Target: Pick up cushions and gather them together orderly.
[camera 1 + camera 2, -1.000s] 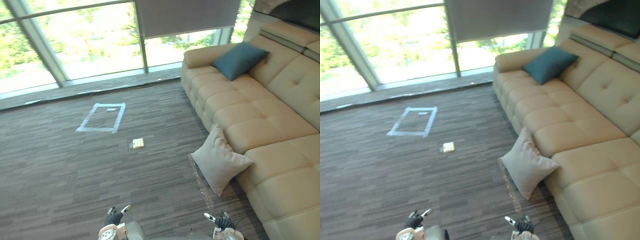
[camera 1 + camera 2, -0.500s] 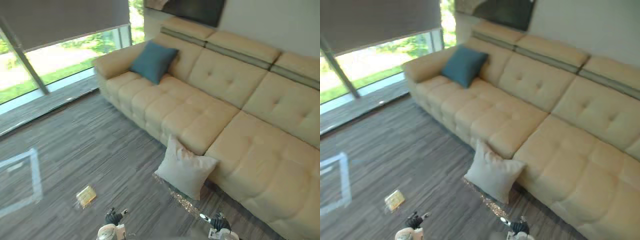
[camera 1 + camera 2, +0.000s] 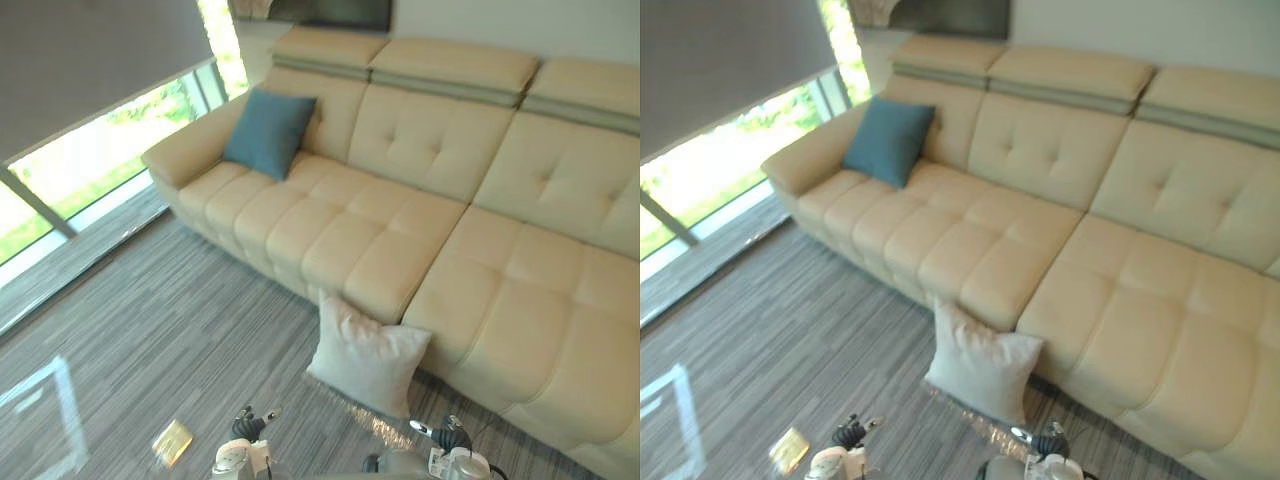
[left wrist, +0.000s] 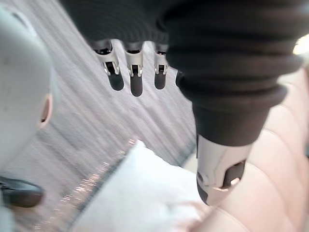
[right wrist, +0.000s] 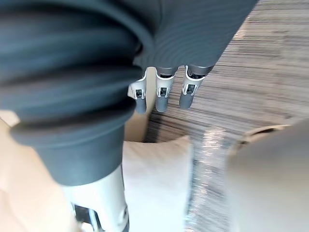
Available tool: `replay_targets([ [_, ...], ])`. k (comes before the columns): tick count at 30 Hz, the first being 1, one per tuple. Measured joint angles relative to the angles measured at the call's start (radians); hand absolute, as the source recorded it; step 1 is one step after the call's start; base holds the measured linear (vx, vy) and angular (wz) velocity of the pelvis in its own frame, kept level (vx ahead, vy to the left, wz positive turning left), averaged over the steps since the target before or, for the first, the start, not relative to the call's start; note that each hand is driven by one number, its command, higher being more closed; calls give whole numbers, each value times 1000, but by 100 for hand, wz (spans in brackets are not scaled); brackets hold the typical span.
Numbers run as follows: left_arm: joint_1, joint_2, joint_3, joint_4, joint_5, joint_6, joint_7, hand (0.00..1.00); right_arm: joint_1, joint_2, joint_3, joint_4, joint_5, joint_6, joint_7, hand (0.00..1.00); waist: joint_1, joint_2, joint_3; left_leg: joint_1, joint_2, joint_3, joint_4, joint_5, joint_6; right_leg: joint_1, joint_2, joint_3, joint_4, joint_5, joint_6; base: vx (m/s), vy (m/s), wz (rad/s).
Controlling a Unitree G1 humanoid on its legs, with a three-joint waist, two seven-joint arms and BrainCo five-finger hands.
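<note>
A light grey cushion stands on the carpet, leaning against the front of the beige sofa. A teal cushion rests upright on the sofa's far left seat, by the armrest. My left hand and right hand hang low at the bottom edge, short of the grey cushion and apart from it. Both are open with relaxed fingers and hold nothing. The left wrist view has the grey cushion past the left hand's fingers, and the right wrist view has that cushion beyond the right hand's fingers.
A small yellow flat object lies on the grey striped carpet at the lower left. Pale tape lines mark the floor at the left edge. A large window with a grey blind runs along the far left.
The camera has swung right and toward the sofa, so the whole scene has shifted. The cushions have not moved. Both hands stay low and open.
</note>
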Motion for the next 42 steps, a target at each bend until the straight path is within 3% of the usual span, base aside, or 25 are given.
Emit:
replay_targets([
  [2, -1, -3, 20, -10, 0, -3, -2, 0, 5, 2, 0, 2, 0, 1, 0, 0, 6, -5, 1, -57, -28, -24, -94, -21, 9, 22, 3, 57, -8, -8, 9, 163, 42, -95],
  [5, -4, -9, 24, -11, -1, -18, 0, 0, 6, 3, 0, 11, 2, 1, -2, 0, 17, -11, 2, -93, -127, -158, -347, -27, 3, 37, -5, 149, -5, -24, 39, 246, 168, -98],
  [7, -6, -14, 21, -4, -1, -19, 0, 0, 5, 0, 1, 19, 1, 0, -4, 0, 19, -1, -5, -85, -165, -241, -510, 76, 43, 41, 6, 177, 2, -42, 70, 248, 216, -75],
  [8, -16, -2, 23, 5, -1, -19, 0, 0, 4, 8, 6, 31, 0, 3, -8, 0, 22, -15, -9, -74, -174, -246, -527, 99, 11, 45, -4, 198, 15, -56, 92, 300, 263, -37],
  [10, -24, 19, 21, 19, 0, -18, 1, 0, 22, 36, 8, 31, -1, 3, -9, 0, 21, -75, -38, -45, -218, -217, -580, 103, 19, 52, -53, 198, 11, -63, 109, 340, 275, -15],
  [12, -30, 29, 13, 28, 0, -17, 1, 0, 29, 65, 6, 33, -1, 2, -10, 0, 21, -99, -48, -19, -250, -205, -602, 97, 30, 72, -85, 192, -4, -55, 135, 237, 184, -2],
  [15, -30, 28, 12, 38, 0, -17, 2, 0, 32, 67, -3, 37, -1, 2, -9, 0, 23, -98, -49, 47, -270, -182, -641, 91, 41, 106, -107, 195, -6, -43, 152, 107, 116, -7],
  [19, -27, 25, -7, 45, -2, -18, 2, 0, 34, 63, -35, 41, 2, -1, -17, 0, 28, -84, -54, 87, -266, -154, -692, 99, 50, 111, -102, 203, -10, -27, 145, 14, 19, -24],
  [25, -26, 10, -26, 46, -2, -18, 4, 0, 32, 53, -71, 44, 3, -2, -24, 0, 21, -53, -51, 110, -257, -155, -787, 165, 46, 98, -81, 198, -37, 1, 136, -69, -39, -1],
  [27, -35, 12, -26, 46, -6, -18, 9, 0, 21, 42, -69, 46, 5, -2, -33, 0, 22, -55, -35, 82, -247, -151, -771, 170, 46, 68, -74, 202, -16, 1, 135, -142, -60, -6],
  [31, -110, 27, -64, 36, -45, -18, 35, 0, -50, 3, -67, 50, 40, -6, -57, 0, 25, -23, 30, -191, -164, -155, -470, 61, 51, -160, -32, 209, 187, -23, 129, -273, -38, -16],
  [32, -138, 51, -71, 21, -60, -18, 48, 0, -81, 1, -65, 41, 46, -6, -60, 0, 25, -47, 57, -283, -160, -155, -378, 32, 44, -243, -37, 211, 250, -83, 114, -299, -25, -15],
  [33, -172, 69, -86, 11, -70, -17, 53, 0, -102, -6, -60, 13, 47, -7, -62, 0, 25, -49, 82, -372, -146, -162, -296, 15, 45, -322, -36, 207, 311, -119, 107, -369, -40, -3],
  [36, -257, 108, -97, -46, -95, -18, 71, 0, -149, -26, -62, -41, 80, -8, -86, 0, 21, -49, 134, -557, -125, -185, -167, 6, 48, -506, -31, 190, 455, -155, 107, -308, -39, 10],
  [42, -426, 183, -87, -163, -198, -43, 94, 0, -369, -64, -62, -168, 127, -32, -126, 0, 22, -45, 179, -890, -86, -204, -12, 22, 73, -851, -18, 193, 641, -158, 95, -174, -36, -2],
])
